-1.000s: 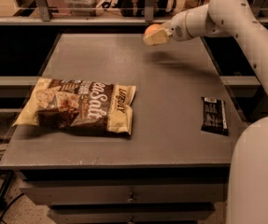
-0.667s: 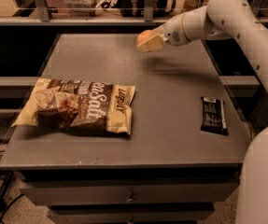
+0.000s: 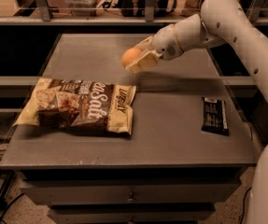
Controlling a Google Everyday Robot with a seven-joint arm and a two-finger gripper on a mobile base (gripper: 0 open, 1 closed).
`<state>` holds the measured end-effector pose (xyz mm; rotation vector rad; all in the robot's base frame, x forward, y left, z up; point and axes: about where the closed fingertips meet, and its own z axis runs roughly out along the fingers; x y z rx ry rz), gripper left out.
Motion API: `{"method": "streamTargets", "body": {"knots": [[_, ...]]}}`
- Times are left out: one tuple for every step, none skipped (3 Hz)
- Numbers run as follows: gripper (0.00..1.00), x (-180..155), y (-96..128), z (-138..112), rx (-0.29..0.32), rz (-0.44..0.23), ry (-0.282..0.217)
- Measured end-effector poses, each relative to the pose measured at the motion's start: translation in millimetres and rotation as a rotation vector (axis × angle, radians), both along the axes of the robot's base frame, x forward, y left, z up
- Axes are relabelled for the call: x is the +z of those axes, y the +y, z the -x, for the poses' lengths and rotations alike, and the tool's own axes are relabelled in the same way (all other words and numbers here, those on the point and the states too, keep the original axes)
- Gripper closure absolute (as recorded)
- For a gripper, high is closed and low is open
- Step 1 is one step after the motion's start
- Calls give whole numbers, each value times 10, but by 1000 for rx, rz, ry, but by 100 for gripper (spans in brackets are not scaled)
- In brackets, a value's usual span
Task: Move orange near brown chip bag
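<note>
My gripper (image 3: 136,57) is shut on the orange (image 3: 130,56), a small round orange fruit, and holds it in the air above the grey table (image 3: 171,139), over its middle. The brown chip bag (image 3: 77,105), dark brown with cream edges and big white "Sea Salt" lettering, lies flat on the left half of the table. The orange hangs above and just behind the bag's right end, apart from it. My white arm (image 3: 227,17) reaches in from the upper right.
A small black snack bar wrapper (image 3: 215,115) lies near the table's right edge. A shelf rail with posts (image 3: 96,17) runs behind the table. Drawers (image 3: 129,195) sit under the table's front edge.
My gripper has carried the orange from the far right of the table leftward and nearer, toward the chip bag. The bag and the snack bar have not moved.
</note>
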<state>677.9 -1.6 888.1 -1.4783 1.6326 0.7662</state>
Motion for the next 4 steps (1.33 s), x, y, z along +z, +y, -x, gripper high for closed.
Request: {"method": "streamTargets", "body": {"knots": [[82,-201,73,375,155,29,44],[59,-381,37,562,222,62,76],[35,-462,-11,653,251,84,79],[12,-454,-37,695,238,76,61]]}}
